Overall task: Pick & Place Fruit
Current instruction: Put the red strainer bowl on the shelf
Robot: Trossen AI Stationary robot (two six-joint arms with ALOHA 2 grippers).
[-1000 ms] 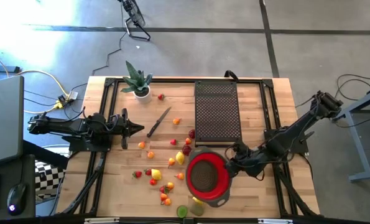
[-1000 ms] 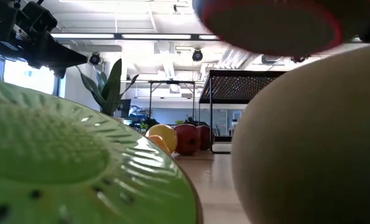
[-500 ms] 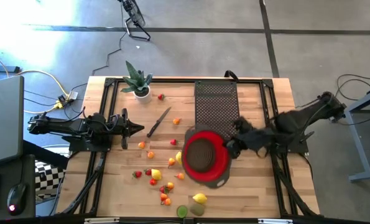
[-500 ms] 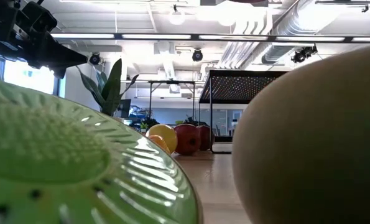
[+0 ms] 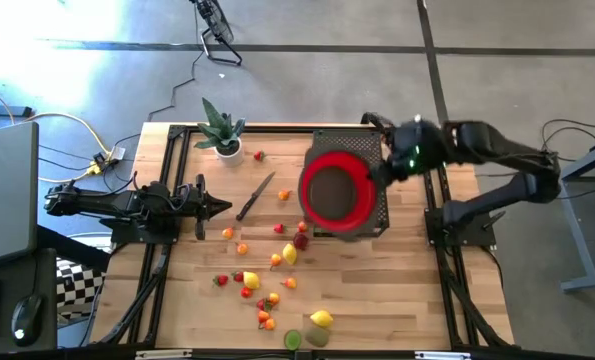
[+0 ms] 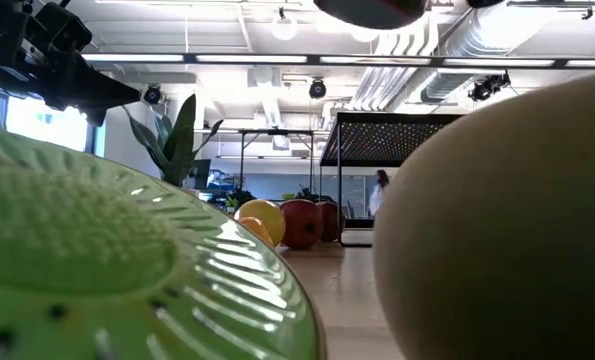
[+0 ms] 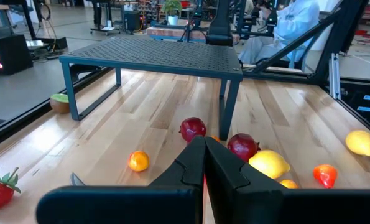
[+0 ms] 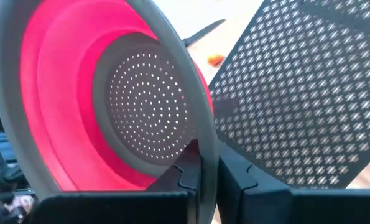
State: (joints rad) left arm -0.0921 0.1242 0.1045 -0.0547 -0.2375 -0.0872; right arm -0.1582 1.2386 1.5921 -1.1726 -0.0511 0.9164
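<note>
Lying well apart from right gripper (image 5: 382, 176): fruit (image 5: 289, 254)

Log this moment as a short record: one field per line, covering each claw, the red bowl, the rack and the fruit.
right claw: shut on the red bowl's rim, over the rack
red bowl: perforated bottom, carried tilted above the black mesh rack, empty as far as the right wrist view shows
left claw: shut, holding nothing, waiting at the table's left side
fruit: scattered loose on the wooden table, mostly in front of the rack
knife: lying between the left claw and the rack
</note>
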